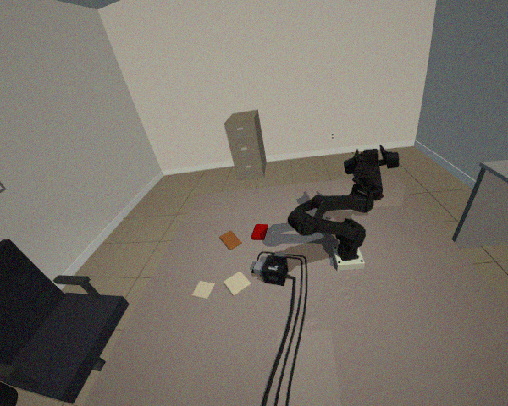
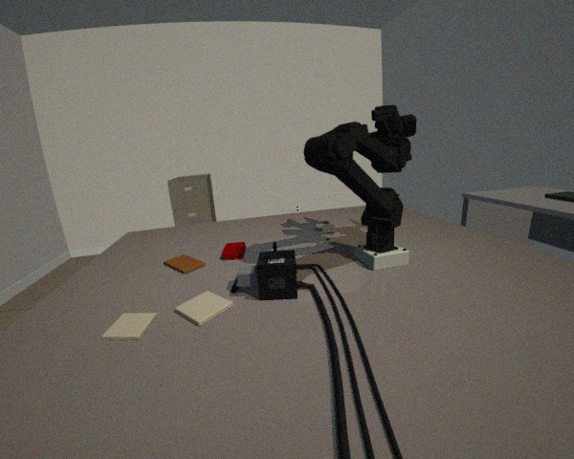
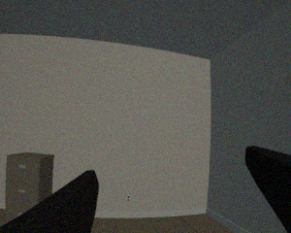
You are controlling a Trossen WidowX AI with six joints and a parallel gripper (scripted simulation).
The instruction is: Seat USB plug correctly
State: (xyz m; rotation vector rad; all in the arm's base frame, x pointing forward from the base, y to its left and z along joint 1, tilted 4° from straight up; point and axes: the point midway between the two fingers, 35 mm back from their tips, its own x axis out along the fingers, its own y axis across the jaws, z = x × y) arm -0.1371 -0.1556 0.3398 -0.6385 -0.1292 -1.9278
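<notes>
Beyond the fingers (image 1: pixel 383 153), a pale wall (image 1: pixel 311 65) (image 2: pixel 228 98) (image 3: pixel 136 121) and, off to their left, a filing cabinet (image 1: pixel 245 144) (image 2: pixel 190 197) (image 3: pixel 21 182). Below and behind them, a bench (image 1: pixel 377 341) (image 2: pixel 228 385) in dim light. Fingers wide apart, with nothing between, raised high and aimed at the wall, well away from the work.

Low behind the fingers and to their left, a black power cube (image 1: pixel 277 277) (image 2: pixel 277 291), with a small dark plug (image 2: pixel 275 246) upright on top; too small to tell which way round or how deep. By the look of it, job not yet begun; first step, probably, to reach the plug.

Swing the arm (image 1: pixel 341 203) (image 2: pixel 356 183) round while high, then tip the fingers down over the socket. Line up with the plug's flat sides, grip squarely, and draw straight up to avoid dragging the cube. Turn half round only once free, then press down evenly. Keep wide of the cables (image 1: pixel 287 323) (image 2: pixel 337 390); a snag could shift the cube or twist the plug.

As for containers, just the cabinet, drawers apparently shut, contents hidden. Inside of the socket also impossible to see. Also below and behind the fingers, a red block (image 1: pixel 259 232) (image 2: pixel 233 251) and an orange tile (image 1: pixel 230 240) (image 2: pixel 184 263), both best given a wide berth.
</notes>
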